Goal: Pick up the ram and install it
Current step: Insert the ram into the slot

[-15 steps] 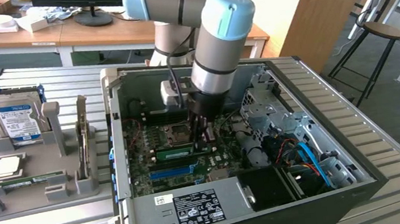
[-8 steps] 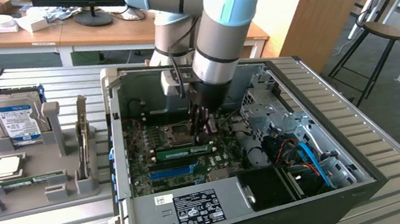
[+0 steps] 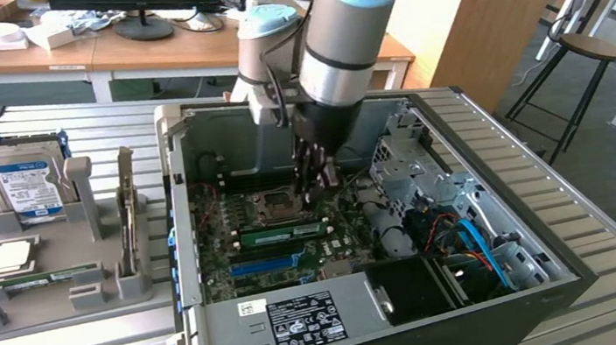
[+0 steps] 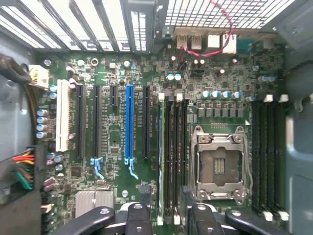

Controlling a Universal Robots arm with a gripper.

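Ram (image 3: 280,231) sits in the motherboard (image 4: 112,142) — fingers (image 4: 138,221) spread above it

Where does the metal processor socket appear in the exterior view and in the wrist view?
Exterior view: the processor socket sits on the motherboard in the open case, just to the exterior view's left of the claw.
Wrist view: the processor socket is the silver frame between two groups of black memory slots.
Shared landmark: the blue expansion slot.
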